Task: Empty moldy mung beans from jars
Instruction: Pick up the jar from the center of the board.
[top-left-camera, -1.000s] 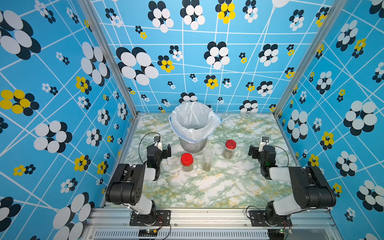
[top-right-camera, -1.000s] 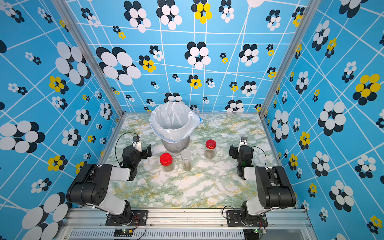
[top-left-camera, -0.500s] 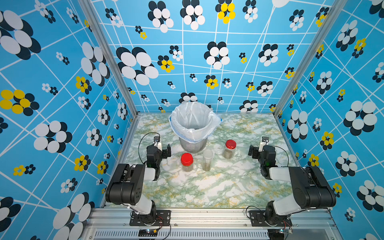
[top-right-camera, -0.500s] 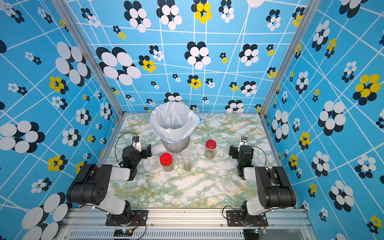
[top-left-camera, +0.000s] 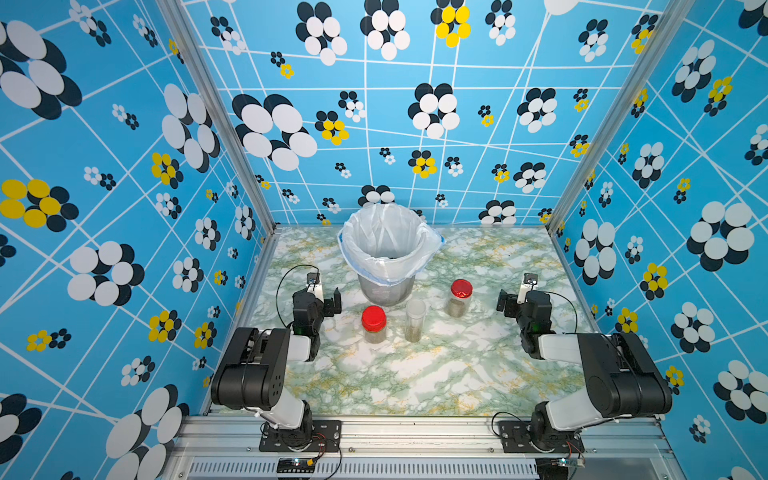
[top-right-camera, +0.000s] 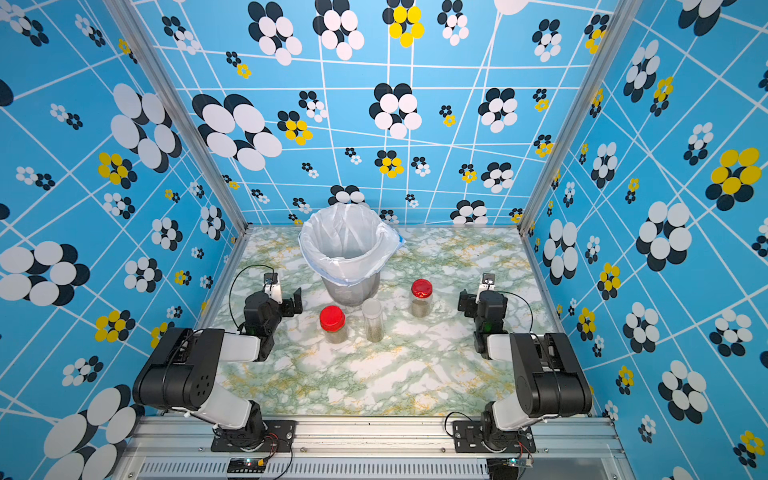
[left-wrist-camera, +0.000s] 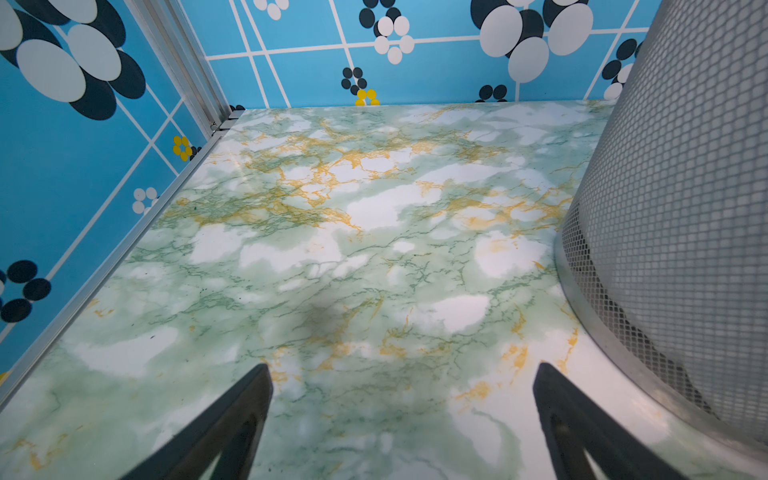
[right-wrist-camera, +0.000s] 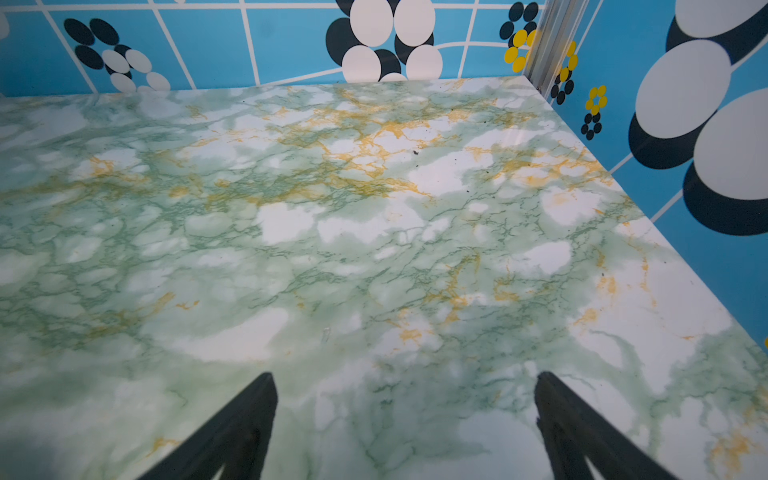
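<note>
Clear plastic, each of the three jars (top-left-camera: 458, 303) stands upright on the marbled green worktop (top-left-camera: 415, 382) with a thin olive-grey layer of moldy mung beans (top-left-camera: 413, 333) at its bottom. In both top views the tall lidless jar (top-right-camera: 371, 318) is just beside the mesh bucket (top-left-camera: 386, 291), at its 5 o'clock. One red-lidded jar (top-left-camera: 374, 326) sits at the bucket's 7 o'clock and the other red-lidded jar (top-right-camera: 421, 298) at its 3 o'clock, all apart from one another. Both arms lie folded low along the worktop's side edges. The left hand (left-wrist-camera: 403, 370), at 9 o'clock of the jars, is released, its jaws spread over bare worktop near the bucket's wall. The right hand (right-wrist-camera: 405, 374), at 3 o'clock, is likewise spread and empty.
</note>
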